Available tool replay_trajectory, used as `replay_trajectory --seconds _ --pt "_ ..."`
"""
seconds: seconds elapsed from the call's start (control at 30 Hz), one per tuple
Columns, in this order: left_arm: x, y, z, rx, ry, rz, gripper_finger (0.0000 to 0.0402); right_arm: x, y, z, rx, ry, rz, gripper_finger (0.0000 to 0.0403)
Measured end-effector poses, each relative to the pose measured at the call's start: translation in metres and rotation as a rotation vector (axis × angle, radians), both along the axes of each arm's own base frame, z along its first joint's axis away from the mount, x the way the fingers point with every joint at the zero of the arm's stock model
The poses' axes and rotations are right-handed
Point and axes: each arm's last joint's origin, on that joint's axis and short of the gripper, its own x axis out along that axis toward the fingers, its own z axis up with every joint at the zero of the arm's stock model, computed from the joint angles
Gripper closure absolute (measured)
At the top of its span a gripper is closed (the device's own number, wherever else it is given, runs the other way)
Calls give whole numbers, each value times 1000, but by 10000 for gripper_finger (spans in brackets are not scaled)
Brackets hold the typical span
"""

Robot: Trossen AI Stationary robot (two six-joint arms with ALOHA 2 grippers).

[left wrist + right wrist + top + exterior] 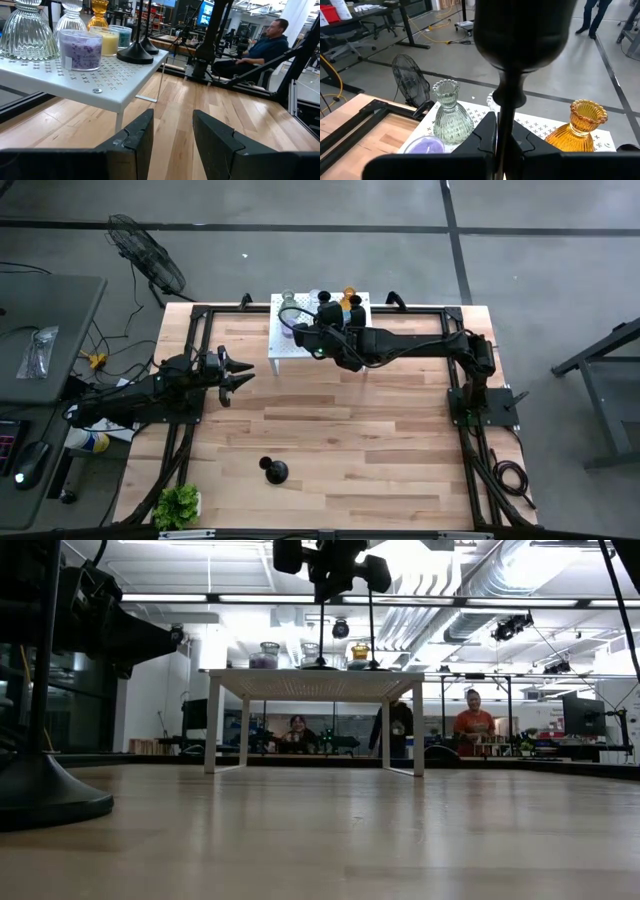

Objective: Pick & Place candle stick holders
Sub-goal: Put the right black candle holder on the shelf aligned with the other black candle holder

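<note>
Presently: right gripper over the white stand.
Fingers pinched tight on a black holder's stem; left gripper half-spread, nothing between its fingers.

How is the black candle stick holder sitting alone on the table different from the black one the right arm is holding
The lone black holder stands on the bare wood table near the front edge, untouched. The held black holder has its thin stem pinched by the right gripper above the white stand. One rests on its base; the other is off the wood. Both are black with thin stems.
</note>
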Motion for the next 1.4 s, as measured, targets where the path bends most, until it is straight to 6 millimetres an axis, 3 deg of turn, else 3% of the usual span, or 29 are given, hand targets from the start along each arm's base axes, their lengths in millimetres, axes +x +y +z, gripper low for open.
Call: replay_trajectory --seconds 0.3,0.87,1.4 --pt "0 0 0 0 0 0 268 0 0 0 -11 22 2 363" --pt "0 0 0 0 0 0 268 0 2 -2 5 38 27 223" --pt "0 0 0 0 0 0 268 -1 11 -8 107 79 145 213"
